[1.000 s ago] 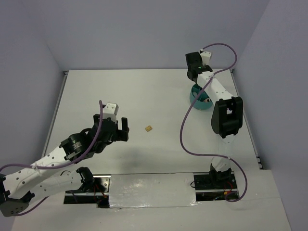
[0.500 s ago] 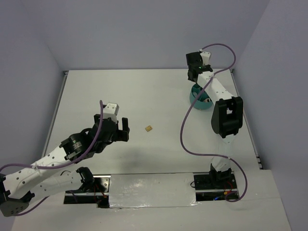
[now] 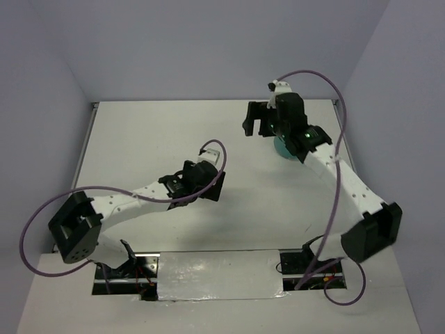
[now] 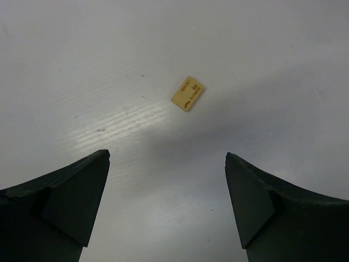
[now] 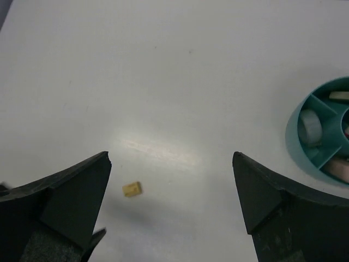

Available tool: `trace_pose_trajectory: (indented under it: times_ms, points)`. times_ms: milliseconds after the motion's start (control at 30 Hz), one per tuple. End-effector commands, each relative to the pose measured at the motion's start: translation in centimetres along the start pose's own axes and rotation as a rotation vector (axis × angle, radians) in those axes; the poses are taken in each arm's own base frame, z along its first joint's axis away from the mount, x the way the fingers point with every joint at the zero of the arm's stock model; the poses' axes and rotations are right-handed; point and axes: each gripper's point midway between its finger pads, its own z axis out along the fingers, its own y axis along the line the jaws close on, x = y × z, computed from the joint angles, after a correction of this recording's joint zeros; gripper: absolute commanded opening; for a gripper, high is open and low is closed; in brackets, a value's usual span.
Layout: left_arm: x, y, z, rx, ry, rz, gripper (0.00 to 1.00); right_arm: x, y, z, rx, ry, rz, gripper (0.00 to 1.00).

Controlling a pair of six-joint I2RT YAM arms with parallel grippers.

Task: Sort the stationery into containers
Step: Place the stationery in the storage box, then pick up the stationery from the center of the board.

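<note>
Both of my arms are standing somewhere new compared with a second ago. My left gripper (image 4: 168,157), which was waiting well to the left of the tan block (image 4: 187,93), is now hanging right over it with jaws spread wide and empty. The block is lying flat on the white table (image 3: 139,139), just ahead of my fingertips and roughly between them. I am judging this to be the last loose piece, so I am needing to come forward and down before closing. Further right, my right gripper (image 5: 172,157) is pulling back from the teal cup (image 5: 292,128) it was dipping into, jaws wide and carrying nothing, which suggests its item is already dropped in. The cup is holding a tape ring (image 5: 310,126) and a pinkish piece (image 5: 339,167) in separate compartments. Nothing is lying between block and cup; only my right arm (image 3: 348,188) is crowding that side.
</note>
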Motion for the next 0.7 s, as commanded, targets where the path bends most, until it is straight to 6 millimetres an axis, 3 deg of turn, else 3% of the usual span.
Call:
trace_pose_trajectory:
  times_ms: [0,33,100,133,200,233,400,533,667]
  points:
    - [-1.3,-1.8,2.8,0.145,-0.016,0.058,0.99,1.7,1.3,-3.0,-0.161,-0.020,-0.012,1.00]
    - [-1.0,-1.2,4.0,0.190,0.031,0.046,0.99,1.0,1.5,-5.0,-0.175,-0.063,-0.012,1.00]
    - [0.4,-0.7,6.3,0.213,0.092,0.043,0.98,1.7,1.4,-6.2,-0.193,-0.082,-0.014,1.00]
    - [1.1,-0.4,7.7,0.229,0.119,0.060,0.96,1.1,1.7,-7.6,-0.216,-0.124,-0.020,1.00]
    - [1.2,-0.6,8.9,0.226,0.131,0.094,0.95,1.7,1.9,-7.9,-0.247,-0.135,-0.032,1.00]
    - [2.3,-0.7,9.7,0.232,0.163,0.138,0.93,1.8,2.1,-8.0,-0.258,-0.132,-0.037,1.00]
    - [2.9,-1.5,10.8,0.274,0.170,0.203,0.91,3.2,1.8,-7.0,-0.247,-0.063,-0.041,1.00]
    - [3.6,-1.6,10.5,0.296,0.194,0.231,0.84,3.3,2.2,-6.9,-0.269,-0.063,-0.041,1.00]
    - [3.7,-1.5,10.4,0.293,0.192,0.234,0.84,3.2,2.5,-7.0,-0.286,-0.066,-0.039,1.00]
